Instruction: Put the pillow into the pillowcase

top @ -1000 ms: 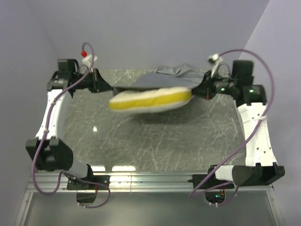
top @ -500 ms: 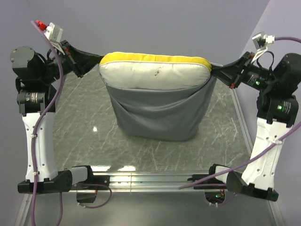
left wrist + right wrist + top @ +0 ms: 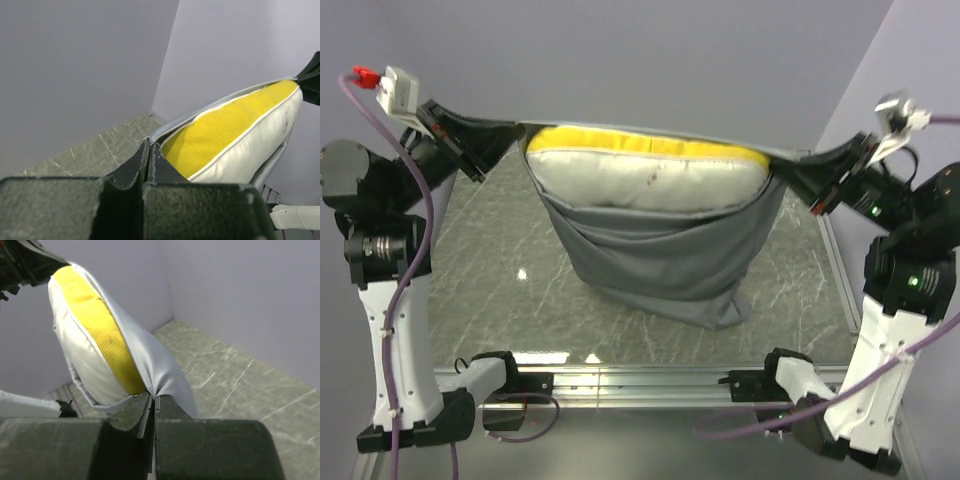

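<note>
Two arms are raised high in the top view, one at each side, and the pillowcase (image 3: 660, 265) hangs between them like a sling over the table (image 3: 500, 290). The left gripper (image 3: 513, 135) is pinched tight on the left top corner of the pillowcase and the right gripper (image 3: 788, 168) is pinched tight on the right top corner, so the mouth is stretched wide and faces up. The pillow (image 3: 640, 178) sits in that mouth, with its white face toward the camera and the yellow band along the top. Its upper part shows above the near hem and the rest is down inside. The bottom of the pillowcase sags, all wrinkled, low over the table, and I can't tell if it touches

Left wrist view: the fingers (image 3: 131, 167) are pressed together on the grey-blue hem. The yellow band runs away from them toward the right gripper (image 3: 311, 80) at the far edge, with fabric on both sides of the pillow

Right wrist view: same thing mirrored. The fingers (image 3: 127, 412) are clamped on a bunched bit of pillowcase, and the pillow lies tucked in the fabric, running off toward the left gripper (image 3: 30, 262) in the top corner
</note>
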Controlling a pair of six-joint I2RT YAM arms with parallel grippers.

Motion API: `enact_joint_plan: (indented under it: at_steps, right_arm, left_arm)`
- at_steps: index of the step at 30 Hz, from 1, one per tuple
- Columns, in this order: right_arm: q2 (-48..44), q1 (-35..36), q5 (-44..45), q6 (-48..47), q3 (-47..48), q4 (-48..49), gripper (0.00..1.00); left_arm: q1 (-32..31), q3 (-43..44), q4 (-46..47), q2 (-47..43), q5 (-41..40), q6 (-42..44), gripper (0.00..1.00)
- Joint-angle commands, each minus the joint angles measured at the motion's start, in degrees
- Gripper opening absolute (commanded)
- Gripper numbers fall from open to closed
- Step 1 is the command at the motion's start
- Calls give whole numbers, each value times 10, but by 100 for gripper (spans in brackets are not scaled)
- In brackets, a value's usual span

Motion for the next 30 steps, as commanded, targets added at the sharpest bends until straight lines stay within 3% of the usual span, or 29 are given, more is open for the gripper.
enact_joint_plan:
  at_steps: [1, 2, 4, 8, 10, 12, 16, 18, 19, 22, 26, 30]
  right_arm:
    - [-22, 25, 89, -83, -89, -80, 0]
    - [-25, 33, 94, -118, -102, -91, 0]
    - [-28, 32, 86, -117, -100, -81, 0]
    - [8, 12, 87, -63, 66, -48, 0]
    - [16, -24, 103, -36, 150, 0, 0]
    - [6, -36, 130, -16, 150, 27, 0]
    - [-49, -36, 131, -11, 1, 72, 0]
    - [-31, -43, 142, -44, 61, 38, 0]
    - [-22, -53, 148, -58, 100, 9, 0]
    - [-18, -74, 178, -47, 183, 58, 0]
    - [-47, -74, 200, -10, 147, 118, 0]
    - [-61, -74, 183, -1, 40, 124, 0]
  left_arm:
    - [-30, -47, -42, 1, -117, 40, 0]
    - [-30, -80, -22, -7, -114, 30, 0]
    - [-7, -53, 13, -9, -96, 23, 0]
    - [-5, 207, 0, 47, -169, 39, 0]
    - [-2, 246, 7, 58, -208, 42, 0]
    - [2, 246, 7, 56, -224, 45, 0]
    - [2, 137, -21, 39, -191, 40, 0]
    - [27, 153, -38, 45, -213, 64, 0]
    - [46, 171, -10, 47, -205, 60, 0]
    - [65, 196, 87, 17, -238, 68, 0]
    - [65, 255, 48, 39, -287, 88, 0]
    - [65, 222, 33, 47, -285, 81, 0]
